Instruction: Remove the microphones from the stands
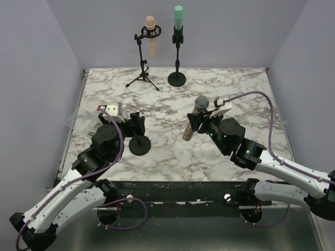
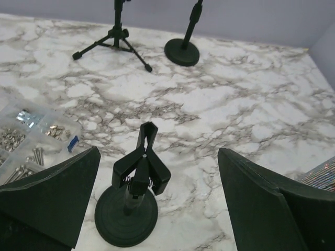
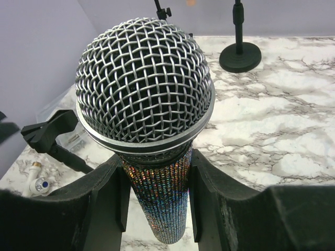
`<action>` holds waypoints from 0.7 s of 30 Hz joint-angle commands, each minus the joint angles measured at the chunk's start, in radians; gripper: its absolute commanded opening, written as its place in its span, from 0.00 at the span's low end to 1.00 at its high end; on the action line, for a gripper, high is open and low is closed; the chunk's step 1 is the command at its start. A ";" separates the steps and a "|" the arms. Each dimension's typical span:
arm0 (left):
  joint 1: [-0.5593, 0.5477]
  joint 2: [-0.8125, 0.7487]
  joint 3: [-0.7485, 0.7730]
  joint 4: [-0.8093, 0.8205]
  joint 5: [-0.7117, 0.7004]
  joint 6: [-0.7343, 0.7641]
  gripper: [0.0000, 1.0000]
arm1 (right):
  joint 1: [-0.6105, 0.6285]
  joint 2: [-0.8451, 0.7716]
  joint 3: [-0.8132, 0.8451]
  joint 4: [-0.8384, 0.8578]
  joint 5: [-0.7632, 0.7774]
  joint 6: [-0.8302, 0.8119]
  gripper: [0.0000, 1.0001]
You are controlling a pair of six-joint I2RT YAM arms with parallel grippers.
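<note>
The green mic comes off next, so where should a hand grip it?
Probably on the bare body of the green mic above the clip, coming level from the near side: it stands upright, and the clip covers its lower end.

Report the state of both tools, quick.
Left tool: open, holding nothing; the stand in front of it has an empty clip.
Right tool: closed on the microphone.
</note>
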 commanded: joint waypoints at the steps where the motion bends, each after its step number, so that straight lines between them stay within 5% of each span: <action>1: -0.005 -0.037 0.095 -0.041 0.071 0.070 0.98 | 0.003 -0.010 -0.023 -0.016 0.018 0.032 0.01; 15: -0.003 0.026 0.319 0.078 0.082 0.372 0.98 | -0.014 0.071 -0.089 -0.052 0.064 0.156 0.01; 21: -0.003 0.080 0.276 0.161 0.060 0.483 0.98 | -0.188 0.192 -0.035 -0.094 -0.092 0.250 0.01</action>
